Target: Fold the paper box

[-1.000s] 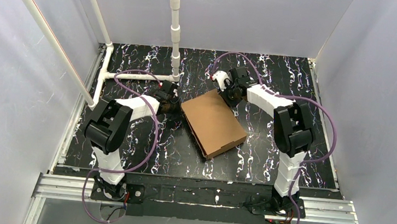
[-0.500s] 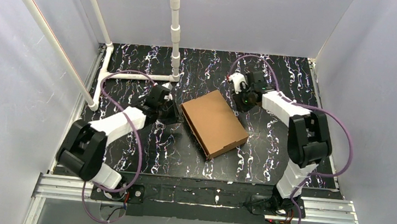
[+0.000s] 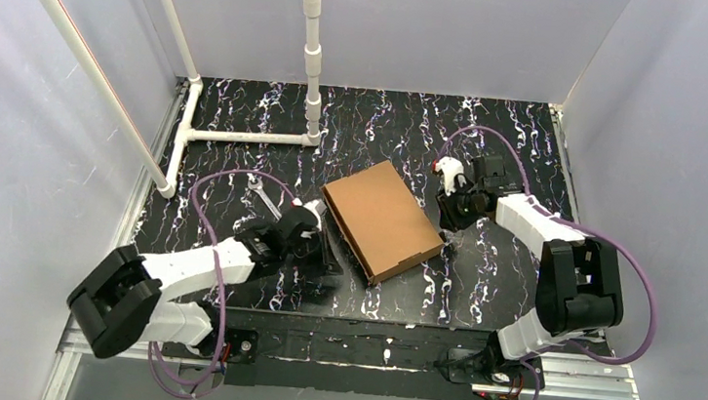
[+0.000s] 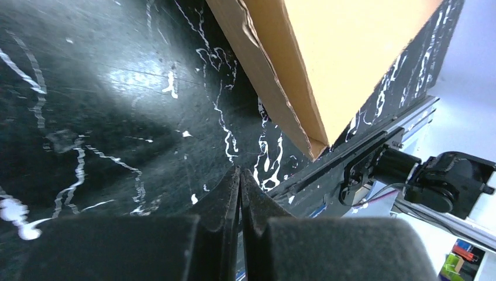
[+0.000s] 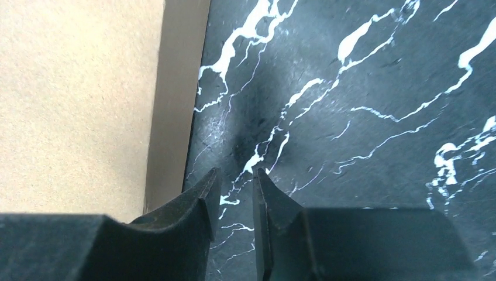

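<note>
The paper box lies closed and flat on the black marbled table, turned at an angle, a brown cardboard mailer. My left gripper is low beside its near-left side, apart from it. In the left wrist view the fingers are pressed together with nothing between them, and the box's layered edge runs above them. My right gripper is just off the box's right side. In the right wrist view its jaws stand a little apart over bare table, next to the box wall.
A white pipe frame stands at the back left. An aluminium rail carrying the arm bases runs along the near edge. Grey walls close in both sides and the back. The right arm's base motor shows in the left wrist view.
The left arm has drawn back from the box's far-left corner toward the near left. The right arm has moved right and nearer, and its jaws have parted slightly. The box has not moved.
</note>
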{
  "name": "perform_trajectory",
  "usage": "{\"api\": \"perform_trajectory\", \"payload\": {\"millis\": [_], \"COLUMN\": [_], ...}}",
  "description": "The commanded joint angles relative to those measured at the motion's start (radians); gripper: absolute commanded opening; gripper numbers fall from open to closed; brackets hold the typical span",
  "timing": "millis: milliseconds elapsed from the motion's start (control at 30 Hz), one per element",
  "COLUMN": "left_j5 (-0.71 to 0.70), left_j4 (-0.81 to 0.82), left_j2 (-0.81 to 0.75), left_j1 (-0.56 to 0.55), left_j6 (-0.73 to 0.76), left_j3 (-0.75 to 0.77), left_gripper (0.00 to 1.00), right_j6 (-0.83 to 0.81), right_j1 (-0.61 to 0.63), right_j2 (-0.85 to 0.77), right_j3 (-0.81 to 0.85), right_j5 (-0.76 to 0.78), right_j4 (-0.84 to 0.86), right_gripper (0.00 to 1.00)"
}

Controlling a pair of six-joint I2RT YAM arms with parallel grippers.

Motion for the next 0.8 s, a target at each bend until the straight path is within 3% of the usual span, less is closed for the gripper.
{"api": "perform_trajectory", "payload": {"millis": [0,233,400,567,767], "left_j5": [-0.118,-0.136,-0.166,-0.190,-0.204], "left_j4": [0.016,0.001,-0.077,-0.114,-0.091], "left_j2": [0.118,0.434,0.521,0.412,0.295], "left_j1": [-0.105,-0.190,-0.197,-0.197,-0.202], "left_j6": [-0.126,-0.173,-0.155,-0.145,-0.212], "left_j3": [0.083,0.353,0.466,0.377,0.202], "left_gripper": [0.00,0.00,0.00,0.00,0.00], "right_j6": [0.055,0.060,0.084,0.117,0.116], "right_j1": [0.005,0.191,0.206,0.127,0.102], "right_j2": [-0.031,-0.020,-0.047,-0.073,-0.079], "right_j3": [-0.047,-0.099,-0.113,-0.110,-0.119], "right_j5": [0.024,0.079,0.075,0.191,0.209], "right_j4": [0.087,0.124,0.141,0.173,0.179], "right_gripper": [0.34,0.31,0.31,0.34,0.34]}}
